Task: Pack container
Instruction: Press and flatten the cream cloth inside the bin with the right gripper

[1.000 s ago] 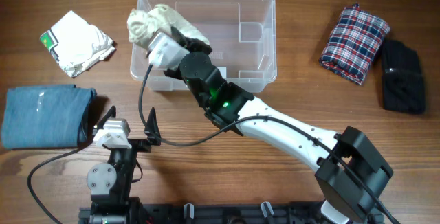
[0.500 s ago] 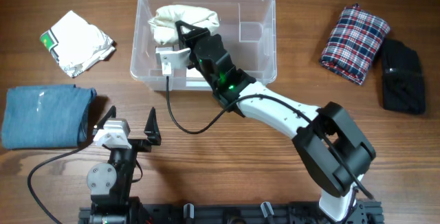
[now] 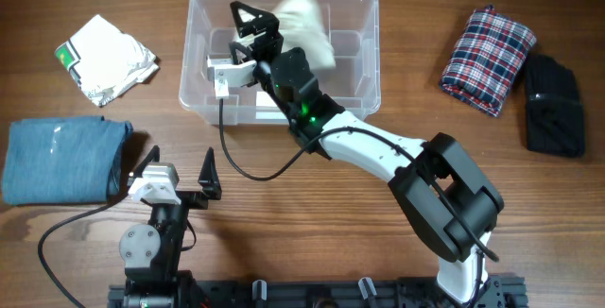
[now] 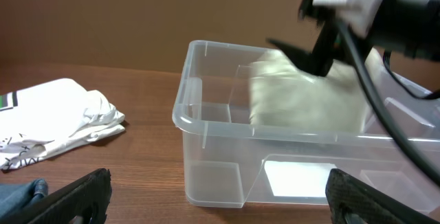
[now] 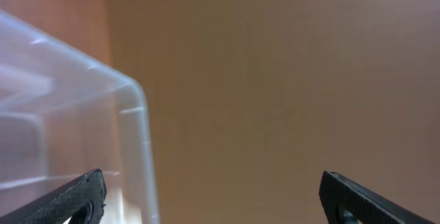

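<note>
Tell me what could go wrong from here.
1. The cream cloth is blurred near the far rim of the container; it may land draped over that rim.
2. The open right gripper sits above the container walls; if lowered, it might catch one and shift it.

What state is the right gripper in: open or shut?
Open. The right gripper shows its fingers wide apart in its wrist view, nothing held between them.

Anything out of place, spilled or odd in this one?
Only the cream cloth. It shows as a smeared blur inside the container, bunched up rather than lying flat. The right gripper next to it is open, with nothing between its fingers. Nothing looks spilled or damaged.
</note>
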Tool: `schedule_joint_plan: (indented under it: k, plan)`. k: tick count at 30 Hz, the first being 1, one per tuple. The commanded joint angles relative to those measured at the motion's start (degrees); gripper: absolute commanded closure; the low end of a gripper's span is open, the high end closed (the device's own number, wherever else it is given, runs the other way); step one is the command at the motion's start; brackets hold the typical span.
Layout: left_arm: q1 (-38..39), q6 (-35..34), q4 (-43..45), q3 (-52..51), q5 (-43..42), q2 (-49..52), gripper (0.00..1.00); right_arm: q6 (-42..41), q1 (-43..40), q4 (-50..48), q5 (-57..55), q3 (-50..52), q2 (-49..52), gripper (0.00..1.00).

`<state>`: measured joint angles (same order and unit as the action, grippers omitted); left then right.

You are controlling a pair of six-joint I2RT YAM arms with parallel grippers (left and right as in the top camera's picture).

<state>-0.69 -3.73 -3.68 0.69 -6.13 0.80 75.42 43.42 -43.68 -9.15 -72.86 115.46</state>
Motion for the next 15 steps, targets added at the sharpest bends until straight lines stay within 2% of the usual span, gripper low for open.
schedule_joint_plan:
  k: [1,3,5,6,7,9,12,15]
  plan:
    - [0.3,-0.2,-0.2,-0.3,-0.7,-0.4,0.0,-5.9,1.0,-2.9,-5.5,-1.7,-1.0,0.0]
    - [0.3,-0.2,-0.2,-0.3,-0.7,-0.4,0.0,-12.5,1.2,-3.0,-7.8,-2.5,-3.0,0.0]
    - [0.3,-0.2,-0.2,-0.3,-0.7,-0.4,0.0,-25.1,1.2,-2.9,-12.5,-2.8,-6.3,0.0]
    - [0.3,-0.2,-0.2,-0.3,-0.7,-0.4,0.0,-35.4,1.2,-1.8,-16.4,-2.8,-8.7,0.0]
    - [0.3,-0.2,-0.2,-0.3,-0.7,-0.4,0.0,-41.7,1.2,1.6,-18.3,-2.8,-10.8,0.0]
    - [0.3,-0.2,-0.2,-0.3,-0.7,-0.4,0.0,-49.7,1.4,15.0,-17.4,-2.8,-15.1,0.0]
    - [0.3,-0.2,-0.2,-0.3,-0.7,-0.4,0.0,-57.8,1.4,37.0,-5.0,-2.8,-20.7,0.0]
    - [0.3,-0.2,-0.2,-0.3,-0.7,-0.4,0.0,-70.4,1.4,50.2,0.9,-2.9,-23.0,0.0]
